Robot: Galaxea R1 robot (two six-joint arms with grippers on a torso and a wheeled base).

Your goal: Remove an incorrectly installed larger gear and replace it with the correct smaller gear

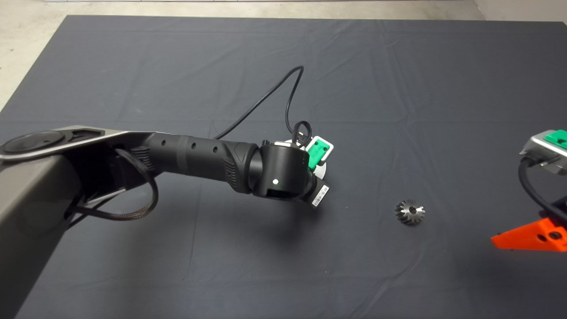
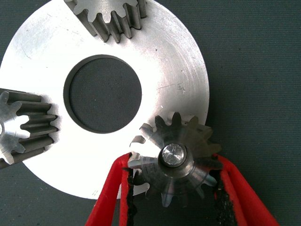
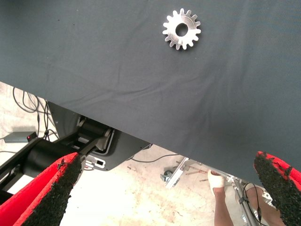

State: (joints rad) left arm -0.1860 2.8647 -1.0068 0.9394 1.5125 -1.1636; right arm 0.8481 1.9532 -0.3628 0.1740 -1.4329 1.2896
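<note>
The larger gear (image 2: pixel 176 162), dark and tapered, is seen seated on a steel pin (image 2: pixel 172 154) at the rim of a round silver carrier plate (image 2: pixel 178 70). It is clamped between the narrowly set red fingers of the left gripper (image 2: pixel 173 188), with the black pads pressed to its teeth on either side, a hold judged suited to lifting it straight off the pin. Two bright spur gears (image 2: pixel 110 16) (image 2: pixel 21 127) are mounted elsewhere on the plate. The smaller gear (image 1: pixel 409 212) is left lying flat on the dark mat (image 1: pixel 221 66), well apart from the plate and on the right arm's side, apparently kept ready as the replacement. The right gripper (image 3: pixel 169 162) is held wide and empty at the mat's edge.
</note>
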